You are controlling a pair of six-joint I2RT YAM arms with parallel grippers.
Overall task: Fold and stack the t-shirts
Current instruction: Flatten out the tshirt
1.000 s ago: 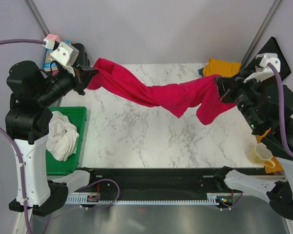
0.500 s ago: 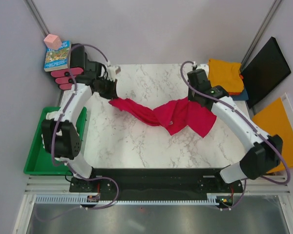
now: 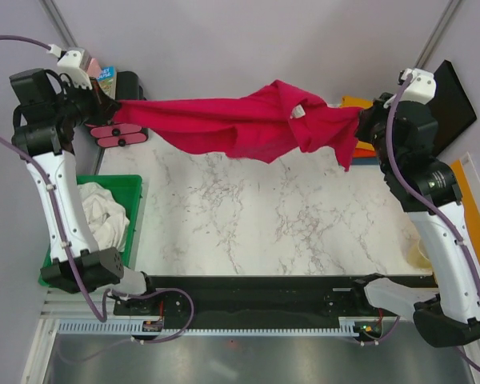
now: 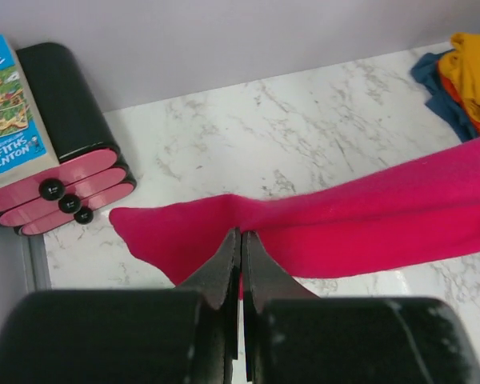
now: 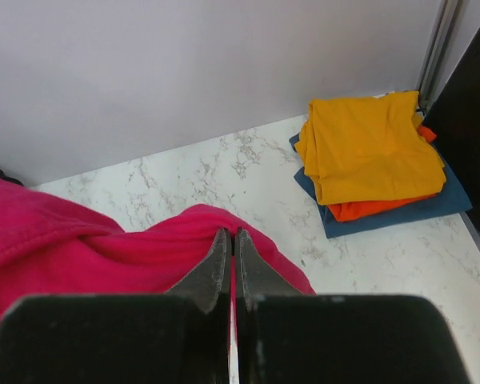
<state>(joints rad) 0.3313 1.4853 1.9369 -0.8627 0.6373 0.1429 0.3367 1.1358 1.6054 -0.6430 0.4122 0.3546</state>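
We are gripping the crimson-red t-shirt (image 3: 240,128) at both ends. The left gripper (image 4: 240,240) is clamping a fold of cloth close to the shirt's left tip, its jaws pressed together with only a thin slit showing between them. The right gripper (image 5: 232,236) is pinching the opposite end the same way, jaws together on a raised hump of red cloth.

From above, we are seeing the shirt stretching from the left gripper (image 3: 108,108) to the right gripper (image 3: 362,128) across the far part of the worktop (image 3: 264,232), and it appears lifted clear of the marble. The cloth is hanging bunched and creased rather than flat, sagging in the middle. A small white label (image 3: 298,112) is showing towards the right, and a loose flap is drooping just beside the right gripper.

The folded stack is lying at the far right corner of the worktop, with the yellow-orange t-shirt (image 5: 368,144) on top, the orange t-shirt (image 5: 360,210) peeking out beneath it and the blue t-shirt (image 5: 400,212) at the bottom. The white t-shirt (image 3: 104,220) is lying crumpled in the green tray (image 3: 132,188) left of the worktop. The pink-and-black cases (image 4: 72,192) are sitting at the far left corner with a book (image 4: 4,104) resting on them.
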